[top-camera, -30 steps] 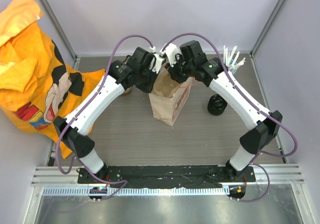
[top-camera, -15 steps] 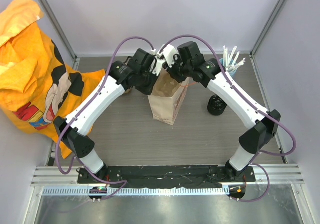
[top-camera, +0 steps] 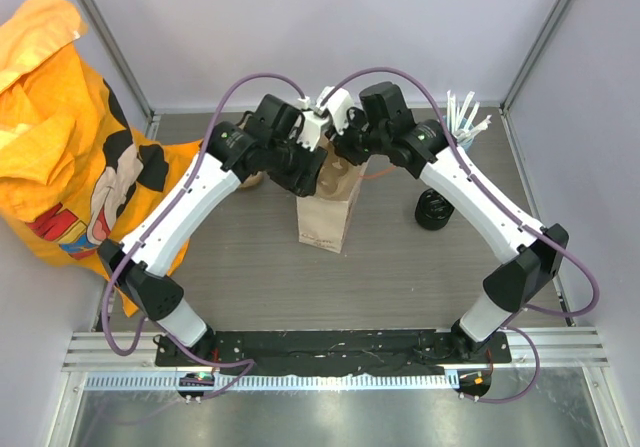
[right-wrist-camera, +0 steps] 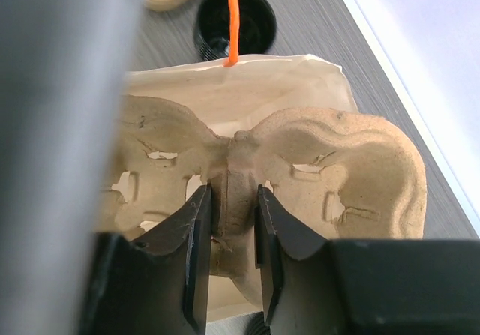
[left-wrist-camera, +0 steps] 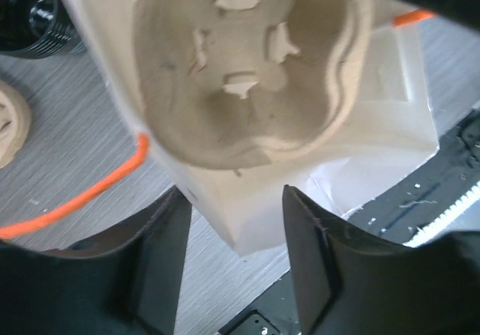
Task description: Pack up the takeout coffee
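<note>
Right gripper (right-wrist-camera: 231,215) clenched on a brown pulp cup carrier (right-wrist-camera: 330,163)'s ridge inside a tan paper bag (top-camera: 325,217); left gripper (left-wrist-camera: 232,230) released at the bag's corner. Small black lidded takeout coffee (top-camera: 434,209) sits right of the bag: likely light, crushable; hold below lid.
</note>
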